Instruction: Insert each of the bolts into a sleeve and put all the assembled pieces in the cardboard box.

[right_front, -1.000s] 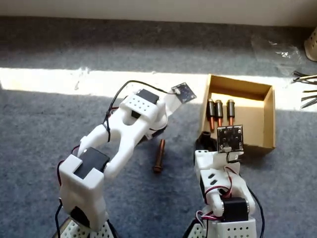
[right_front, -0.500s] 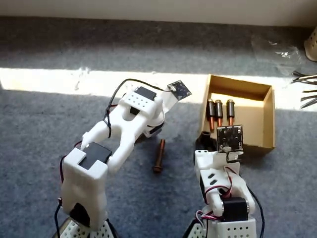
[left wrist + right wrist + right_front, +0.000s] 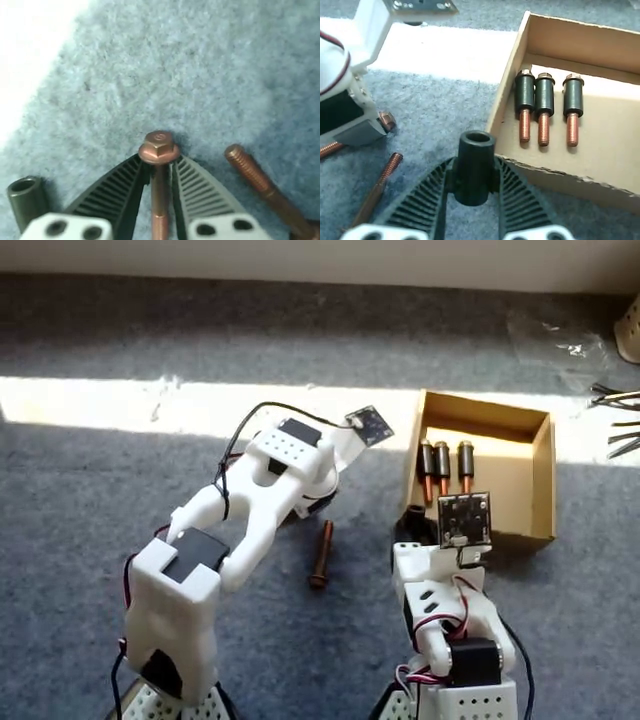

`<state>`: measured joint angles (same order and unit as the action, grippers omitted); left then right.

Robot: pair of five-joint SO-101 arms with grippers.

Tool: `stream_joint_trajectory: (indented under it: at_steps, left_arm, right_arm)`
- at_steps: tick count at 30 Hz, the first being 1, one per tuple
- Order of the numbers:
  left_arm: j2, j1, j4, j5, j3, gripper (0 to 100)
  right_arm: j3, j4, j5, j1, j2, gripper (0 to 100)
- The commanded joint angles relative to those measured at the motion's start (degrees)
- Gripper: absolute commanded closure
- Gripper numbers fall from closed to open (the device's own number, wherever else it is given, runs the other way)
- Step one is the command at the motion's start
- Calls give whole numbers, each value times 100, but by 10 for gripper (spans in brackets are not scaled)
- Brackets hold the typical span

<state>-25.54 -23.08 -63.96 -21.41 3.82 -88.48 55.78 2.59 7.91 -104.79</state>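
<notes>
loose bolt (image 3: 321,553) on open carpet (image 3: 90,502)

High view overhead, far; wrist views close behind jaws; box (image 3: 505,500) shared.

A grey, short-pile carpet (image 3: 80,500) covers the whole working surface. A bright band of sunlight (image 3: 100,400) runs across it from left to right, with shaded carpet on the far side and on the near side. Along the far edge lies a pale strip (image 3: 300,260). At the far right a crumpled piece of clear plastic (image 3: 555,340) rests on the carpet, near a pale perforated object (image 3: 631,330) cut off by the right edge. Nearer along that edge, several thin dark rods (image 3: 615,398) poke in.
</notes>
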Motion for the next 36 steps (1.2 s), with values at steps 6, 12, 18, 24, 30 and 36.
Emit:
stream_joint_trajectory:
  at_steps: [6,12,18,24,30,36]
  left_arm:
    - [13,31,149,35,-119,993]
    - [488,66,149,53,-224,993]
    - [1393,66,-70,62,-224,993]
    - [2325,163,-378,62,-215,993]
    - [3116,593,-352,62,101,993]
    - [4154,629,-114,53,1086,993]
  right_arm:
    - [48,-338,-9,-22,-48,995]
    - [-57,-365,-18,426,-48,995]
    - [-585,-1042,-18,831,-48,995]
    - [-725,-1218,-18,927,-48,995]
    - [-752,-1218,-9,927,-48,995]
    - [-752,-1393,-9,971,-48,995]
